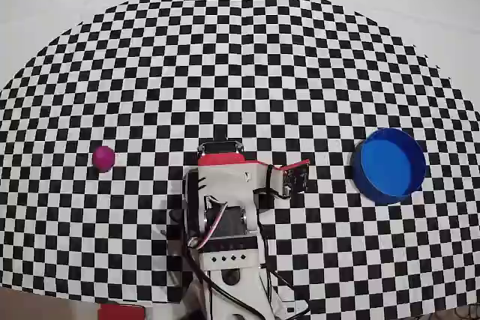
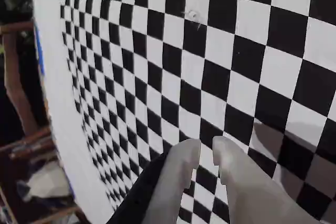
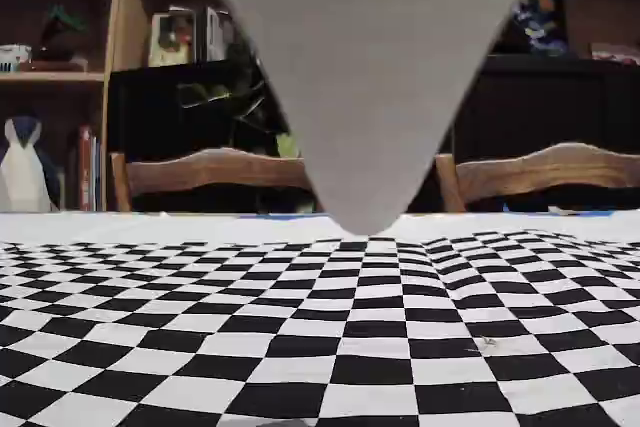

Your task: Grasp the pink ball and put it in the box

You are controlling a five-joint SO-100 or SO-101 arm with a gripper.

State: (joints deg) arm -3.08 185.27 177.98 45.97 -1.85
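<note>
The pink ball (image 1: 103,157) lies on the tabletop (image 1: 240,58), well left of the arm in the overhead view. Probably light and slippery; grip across its middle. Jaws nearly closed, empty.

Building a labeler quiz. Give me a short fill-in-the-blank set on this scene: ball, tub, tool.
1. In the overhead view the pink ball lies at the ___ side of the checkered cloth.
2. The blue tub holds ___.
3. In the wrist view the tool holds ___ between its fingers.

Missing words: left; nothing; nothing
</note>
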